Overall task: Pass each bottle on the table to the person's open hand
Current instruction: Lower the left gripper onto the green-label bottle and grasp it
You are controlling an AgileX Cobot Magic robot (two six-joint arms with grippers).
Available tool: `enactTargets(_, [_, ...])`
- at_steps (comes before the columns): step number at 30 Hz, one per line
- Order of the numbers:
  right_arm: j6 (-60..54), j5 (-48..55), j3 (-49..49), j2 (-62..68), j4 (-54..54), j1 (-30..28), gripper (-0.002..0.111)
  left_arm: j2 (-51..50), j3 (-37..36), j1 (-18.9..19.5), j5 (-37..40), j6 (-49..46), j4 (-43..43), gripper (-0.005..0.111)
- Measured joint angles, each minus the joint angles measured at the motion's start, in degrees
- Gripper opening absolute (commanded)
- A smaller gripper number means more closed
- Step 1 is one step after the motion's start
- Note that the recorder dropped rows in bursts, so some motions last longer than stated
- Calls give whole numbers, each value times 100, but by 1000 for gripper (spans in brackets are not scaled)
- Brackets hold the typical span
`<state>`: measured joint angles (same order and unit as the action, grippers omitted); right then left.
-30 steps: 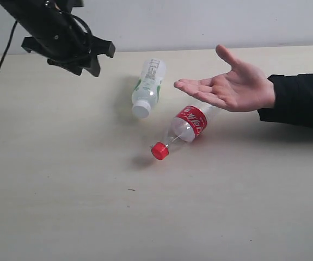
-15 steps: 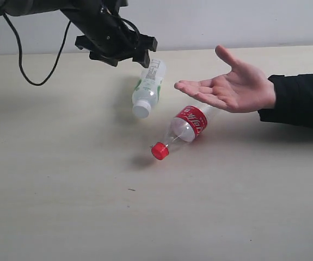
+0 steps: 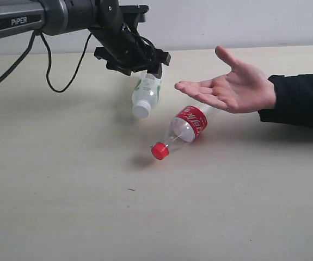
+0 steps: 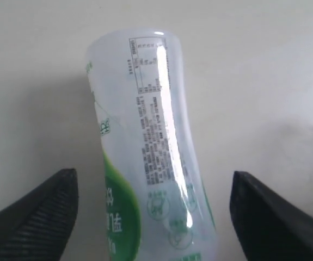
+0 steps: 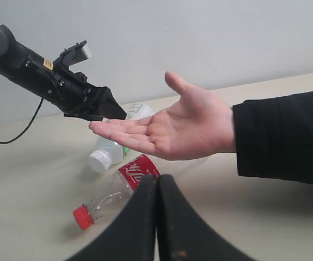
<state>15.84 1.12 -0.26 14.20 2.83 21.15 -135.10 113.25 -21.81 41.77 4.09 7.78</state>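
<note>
A white-capped bottle (image 3: 145,93) with a white-green label lies on the table (image 3: 63,179), cap toward the camera. My left gripper (image 3: 140,61) hovers open just above its far end; in the left wrist view the bottle (image 4: 145,163) lies between the two spread fingers (image 4: 34,220) without touching them. A clear red-labelled, red-capped bottle (image 3: 183,129) lies to its right, below the person's open hand (image 3: 227,87), held palm up. In the right wrist view my right gripper (image 5: 157,187) is shut on nothing, low in front of the hand (image 5: 172,125) and the red-labelled bottle (image 5: 118,187).
A black cable (image 3: 63,70) hangs from the left arm over the table's back left. The person's black sleeve (image 3: 300,100) reaches in from the right edge. A pale wall (image 3: 227,22) stands behind the table.
My left arm has swept from the far left toward the right and come down over the white-capped bottle. Bottles and hand have stayed put.
</note>
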Motion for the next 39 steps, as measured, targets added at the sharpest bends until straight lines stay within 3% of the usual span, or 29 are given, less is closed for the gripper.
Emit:
enactTargets(8, [0, 0, 0, 0, 9, 0, 0, -314, 402, -117, -45, 39, -131, 74])
enactTargets(32, [0, 0, 0, 0, 9, 0, 0, -737, 446, -182, -68, 443, -590, 74])
enactTargets(35, [0, 0, 0, 0, 9, 0, 0, -737, 446, -182, -68, 443, -590, 67])
enactTargets(39, [0, 0, 0, 0, 9, 0, 0, -737, 446, -182, -57, 471, -590, 42])
